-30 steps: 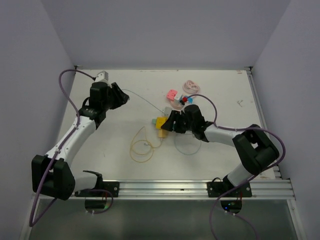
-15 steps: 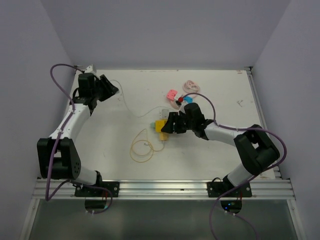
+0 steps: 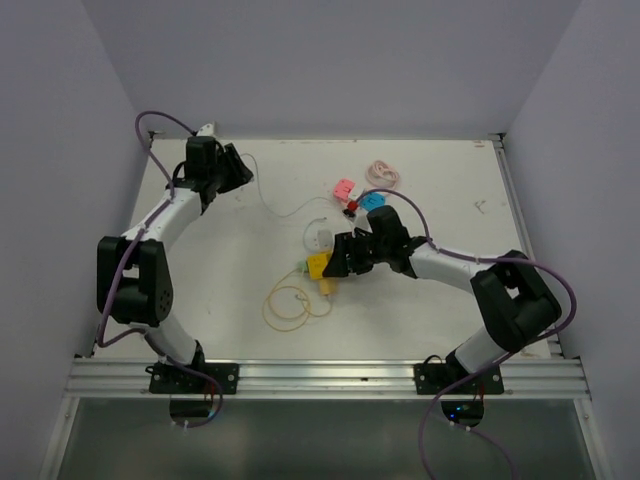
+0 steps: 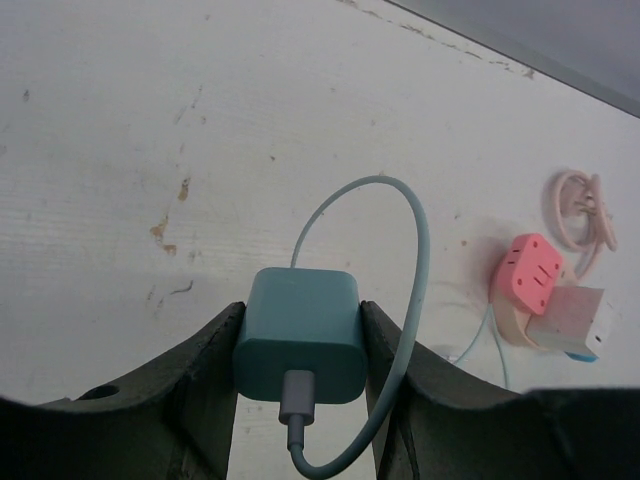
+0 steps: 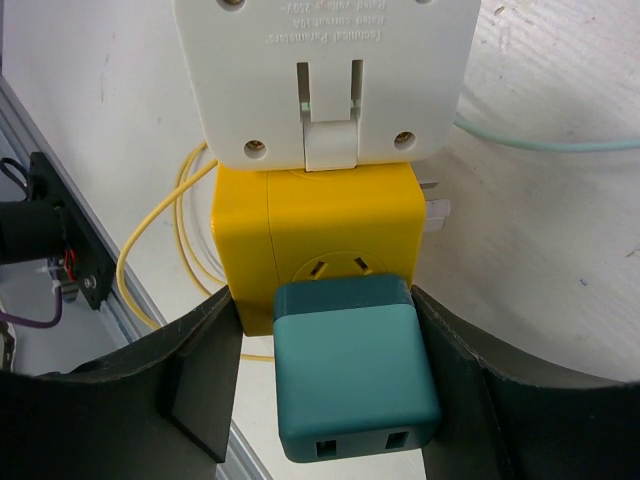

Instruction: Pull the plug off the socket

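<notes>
Yellow socket cube (image 5: pixel 315 225) with teal adapter (image 5: pixel 352 375) between fingers (image 5: pixel 200 385) of right end effector (image 5: pixel 325 300)

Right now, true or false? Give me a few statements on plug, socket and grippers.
1. The left gripper holds a teal charger. True.
2. That charger sits in the yellow socket cube. False: it is held well clear of the cube.
3. The right gripper clamps the yellow socket cube. True.
4. A pink adapter is stacked against the cube. False: a white adapter is; the pink adapter lies apart.
</notes>
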